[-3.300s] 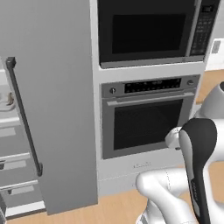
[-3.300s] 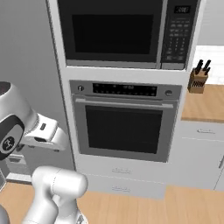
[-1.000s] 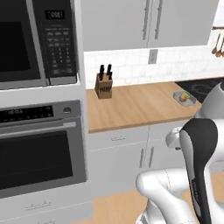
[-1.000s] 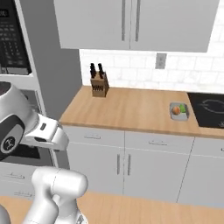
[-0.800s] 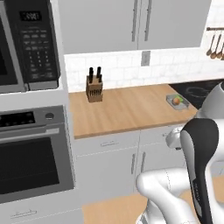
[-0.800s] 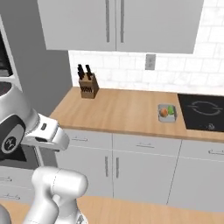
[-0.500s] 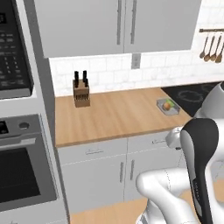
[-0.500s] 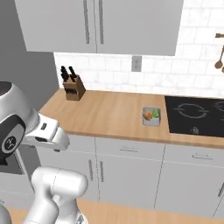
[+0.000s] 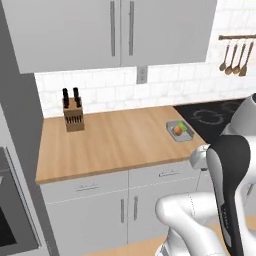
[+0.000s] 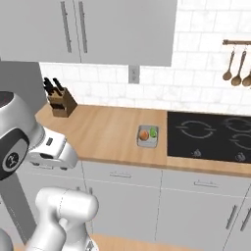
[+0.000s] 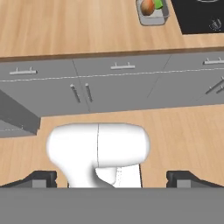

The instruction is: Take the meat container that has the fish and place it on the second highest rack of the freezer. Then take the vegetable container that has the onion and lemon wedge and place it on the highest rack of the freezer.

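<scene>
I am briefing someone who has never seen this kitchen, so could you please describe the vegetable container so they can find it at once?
Start at the wooden counter under the grey wall cabinets. Follow it toward the black cooktop; just beside the cooktop's edge sits a small grey tray. It alone holds a brown-orange onion and a lime-green lemon wedge, unlike the knife block at the far end.

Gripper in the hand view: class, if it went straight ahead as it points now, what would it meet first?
Probably the robot's own white arm; the open gripper aims below the counter. Depth is unclear.
</scene>
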